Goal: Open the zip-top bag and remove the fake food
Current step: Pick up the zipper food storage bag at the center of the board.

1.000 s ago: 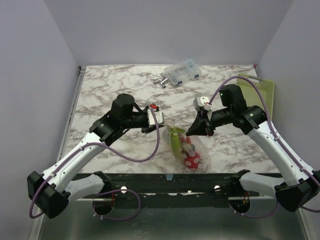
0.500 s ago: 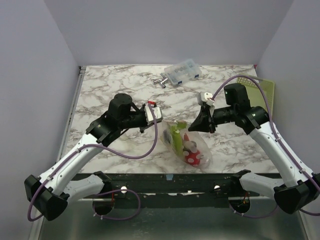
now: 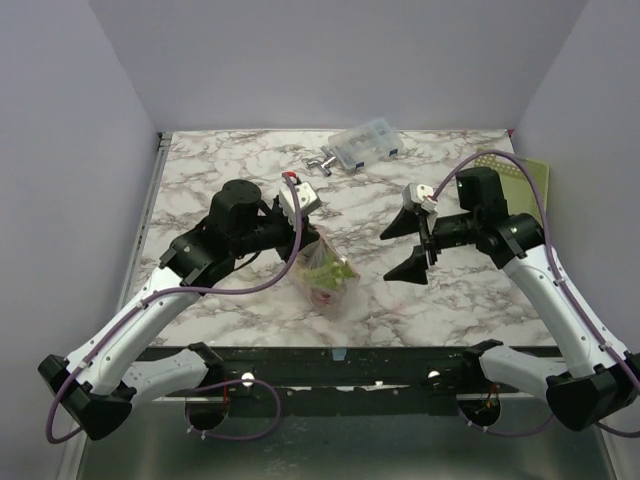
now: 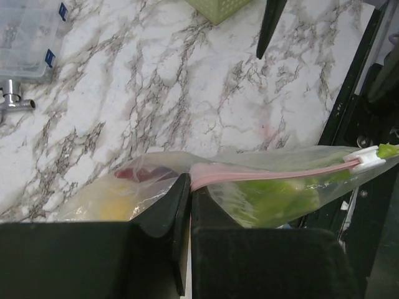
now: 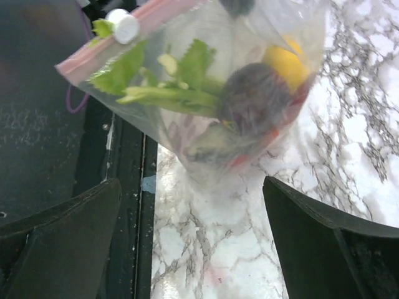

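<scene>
The zip-top bag [image 3: 326,273] hangs from my left gripper [image 3: 311,238], just above the marble table [image 3: 220,170]. In the left wrist view that gripper [image 4: 189,184] is shut on the bag's [image 4: 280,190] pink zipper strip [image 4: 274,172], with the white slider [image 4: 368,159] at the strip's far end. Inside is the fake food: a yellow lemon [image 5: 283,62], a dark purple piece [image 5: 254,96], a green leafy stalk [image 5: 163,93] and a red piece [image 4: 140,174]. My right gripper [image 3: 406,250] stands open to the right of the bag, apart from it. Its jaws [image 5: 192,182] hold nothing.
A small clear plastic box [image 3: 365,143] and a metal fitting [image 3: 320,162] lie at the back of the table. A green basket [image 3: 527,185] sits at the right edge. The black front rail [image 3: 340,360] runs along the table's near edge.
My right gripper has let go of the bag, opened wide and drawn back to the right. My left gripper has shut on the zipper strip and carried the bag up and to the left.
</scene>
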{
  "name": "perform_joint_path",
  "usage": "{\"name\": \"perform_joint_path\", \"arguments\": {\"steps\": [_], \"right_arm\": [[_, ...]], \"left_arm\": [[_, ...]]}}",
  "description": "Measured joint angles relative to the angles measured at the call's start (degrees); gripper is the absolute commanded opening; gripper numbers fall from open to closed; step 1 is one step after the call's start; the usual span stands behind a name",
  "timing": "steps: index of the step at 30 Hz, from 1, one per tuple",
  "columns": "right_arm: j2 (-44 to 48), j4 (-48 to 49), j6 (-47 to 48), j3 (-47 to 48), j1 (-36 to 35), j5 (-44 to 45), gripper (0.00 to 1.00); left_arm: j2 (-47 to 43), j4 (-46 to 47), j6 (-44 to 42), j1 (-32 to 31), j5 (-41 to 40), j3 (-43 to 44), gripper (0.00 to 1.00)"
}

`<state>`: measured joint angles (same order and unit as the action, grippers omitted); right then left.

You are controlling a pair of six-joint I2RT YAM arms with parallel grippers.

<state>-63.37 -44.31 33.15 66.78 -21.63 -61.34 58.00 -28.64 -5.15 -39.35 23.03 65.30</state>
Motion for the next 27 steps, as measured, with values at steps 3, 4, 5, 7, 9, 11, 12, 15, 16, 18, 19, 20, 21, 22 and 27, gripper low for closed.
{"name": "perform_joint_path", "arguments": {"steps": [3,4,5,7,9,11,12,15,16,18,19,20,21,22,27], "right_arm": [[0.07,-2.60,3.04,0.52,0.00,-2.60,1.00],[0.07,-3.15,3.69,0.52,0.00,-3.21,1.00],[0.07,-3.48,3.78,0.50,0.00,-3.91,1.00],[0.24,-3.26,3.10,0.22,0.00,-4.83,1.00],[0.74,-2.75,1.22,-0.07,0.00,-5.16,1.00],[1.20,-1.77,-0.81,-0.02,0.00,-5.16,1.00],[1.38,-1.27,-1.84,0.07,0.00,-5.09,1.00],[1.64,0.92,-5.27,0.42,0.00,-4.26,1.00],[1.70,1.62,-6.27,0.44,0.00,-3.87,1.00],[1.97,2.78,-7.98,0.44,0.00,-3.19,1.00],[2.14,3.23,-8.72,0.44,0.00,-2.89,0.99],[2.34,3.56,-9.31,0.44,0.00,-2.62,0.99],[2.56,3.87,-9.88,0.48,0.00,-2.34,0.98],[2.78,4.00,-10.29,0.61,0.00,-1.95,0.97],[3.08,4.79,-12.15,3.50,0.13,2.25,0.81]], "left_arm": [[1.66,-0.57,2.91,-0.44,-1.46,1.20,0.00],[2.14,-0.74,3.82,-0.61,-1.86,1.51,0.00],[2.84,-0.81,4.96,-0.92,-2.58,1.81,0.00],[3.74,-0.92,6.73,-1.36,-3.41,2.32,0.00],[4.90,-1.07,8.46,-1.99,-4.63,3.34,0.00],[6.21,-1.18,10.05,-2.51,-5.70,4.68,0.00],[6.88,-1.27,11.02,-2.75,-6.29,5.42,0.00],[9.38,-1.55,13.35,-3.45,-8.11,8.02,0.00],[10.27,-1.84,13.88,-3.82,-8.90,9.05,0.00],[11.80,-2.38,14.86,-4.79,-10.51,11.04,0.00],[12.41,-2.69,15.19,-5.18,-11.10,11.85,0.00],[13.18,-3.08,15.65,-5.81,-12.17,12.90,0.00],[13.62,-3.32,15.89,-6.23,-12.79,13.51,0.00],[13.86,-3.72,16.13,-6.47,-13.57,13.90,0.00],[14.95,-4.31,16.92,-7.89,-15.87,14.97,0.00]]}}
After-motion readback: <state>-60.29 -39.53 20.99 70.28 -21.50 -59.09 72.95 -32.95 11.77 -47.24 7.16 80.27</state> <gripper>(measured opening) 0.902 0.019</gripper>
